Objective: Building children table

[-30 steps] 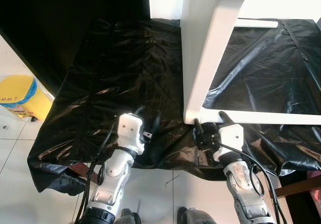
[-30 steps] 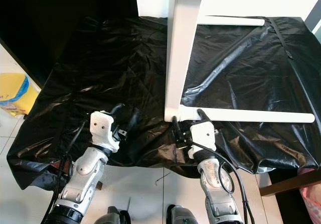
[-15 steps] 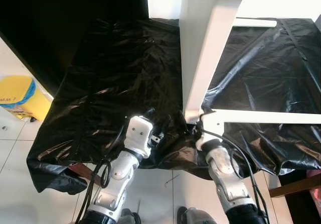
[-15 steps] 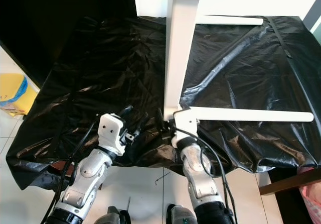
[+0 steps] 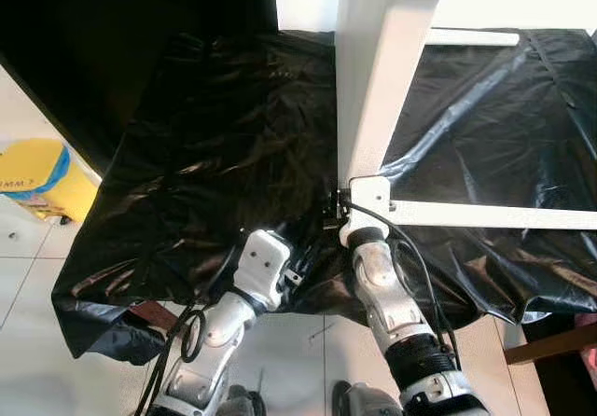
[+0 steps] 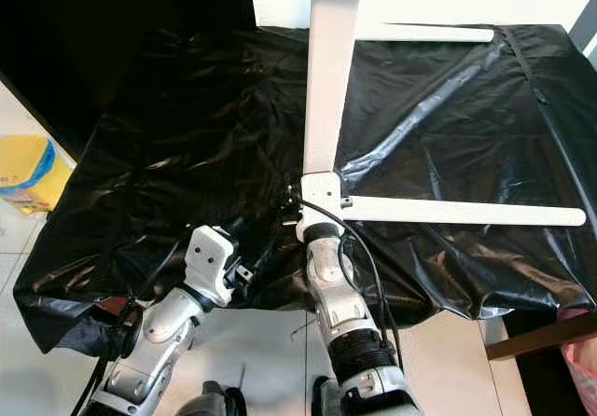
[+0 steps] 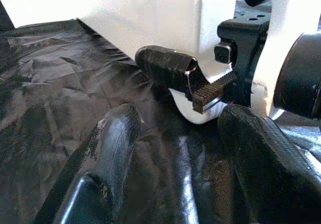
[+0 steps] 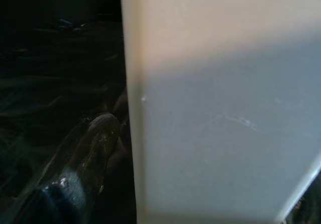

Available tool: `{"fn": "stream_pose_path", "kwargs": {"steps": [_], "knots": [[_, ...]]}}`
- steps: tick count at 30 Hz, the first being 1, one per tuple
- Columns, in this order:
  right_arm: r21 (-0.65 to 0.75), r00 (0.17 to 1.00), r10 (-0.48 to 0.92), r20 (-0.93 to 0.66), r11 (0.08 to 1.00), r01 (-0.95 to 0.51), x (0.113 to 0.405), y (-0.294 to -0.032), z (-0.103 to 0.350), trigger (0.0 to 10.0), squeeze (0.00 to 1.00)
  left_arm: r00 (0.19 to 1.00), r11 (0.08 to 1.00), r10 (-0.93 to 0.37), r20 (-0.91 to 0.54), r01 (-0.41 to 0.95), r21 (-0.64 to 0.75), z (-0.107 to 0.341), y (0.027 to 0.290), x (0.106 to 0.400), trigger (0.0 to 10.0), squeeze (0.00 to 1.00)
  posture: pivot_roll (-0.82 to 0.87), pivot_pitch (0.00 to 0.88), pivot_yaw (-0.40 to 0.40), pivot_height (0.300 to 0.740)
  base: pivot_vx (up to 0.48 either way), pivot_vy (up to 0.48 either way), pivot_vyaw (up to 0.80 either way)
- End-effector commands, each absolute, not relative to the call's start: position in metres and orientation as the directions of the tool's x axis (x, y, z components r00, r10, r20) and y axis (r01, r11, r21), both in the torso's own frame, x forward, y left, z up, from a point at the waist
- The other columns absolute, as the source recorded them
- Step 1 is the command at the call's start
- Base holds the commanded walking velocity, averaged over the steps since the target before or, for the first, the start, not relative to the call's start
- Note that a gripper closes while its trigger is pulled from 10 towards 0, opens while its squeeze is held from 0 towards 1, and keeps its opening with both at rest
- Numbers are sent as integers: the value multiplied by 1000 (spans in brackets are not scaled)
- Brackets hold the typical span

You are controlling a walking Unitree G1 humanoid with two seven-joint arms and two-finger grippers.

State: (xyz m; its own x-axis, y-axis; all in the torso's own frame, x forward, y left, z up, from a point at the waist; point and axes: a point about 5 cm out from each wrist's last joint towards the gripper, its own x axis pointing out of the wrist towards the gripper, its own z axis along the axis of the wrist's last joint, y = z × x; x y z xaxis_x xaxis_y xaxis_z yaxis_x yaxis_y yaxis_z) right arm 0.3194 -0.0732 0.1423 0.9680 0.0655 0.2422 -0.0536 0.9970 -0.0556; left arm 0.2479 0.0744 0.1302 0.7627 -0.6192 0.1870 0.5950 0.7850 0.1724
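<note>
Right gripper (image 5: pixel 338 213) open around corner of white wooden table frame (image 5: pixel 373 90) resting on black plastic sheet (image 5: pixel 215 136); left gripper (image 7: pixel 175 133) spread, just beside. Risk: frame slips on slick plastic.

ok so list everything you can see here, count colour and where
table frame: one, white, standing on the covered surface, its near corner at the right gripper
plastic sheet: one, black, crinkled, draped over the low surface and hanging off its near edge
yellow container: one, yellow with a blue band, on the tiled floor to the robot's left
floor: pale tiles, under and left of the covered surface
left gripper: black fingers open, just off the frame's corner, over the sheet
right gripper: black fingers, at the frame's lower corner; one finger lies beside the white leg
</note>
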Motion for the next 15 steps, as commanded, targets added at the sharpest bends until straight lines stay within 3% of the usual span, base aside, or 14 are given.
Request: {"fn": "stream_pose_path", "kwargs": {"steps": [1,10,15], "knots": [[-73,968,79,238,995,-63,317,-74,140,10000,0,760,777,-628,165,606,170,127,75,244,10000,0,0,178,59,740,0,0,0],[-117,947,113,301,990,-80,298,-90,138,10000,0,750,767,-641,164,620,164,131,73,244,10000,0,-13,178,57,740,0,0,0],[-164,929,148,340,982,-97,278,-114,144,10000,0,714,735,-678,174,663,143,137,65,246,10000,0,-53,173,66,740,0,0,0]]}}
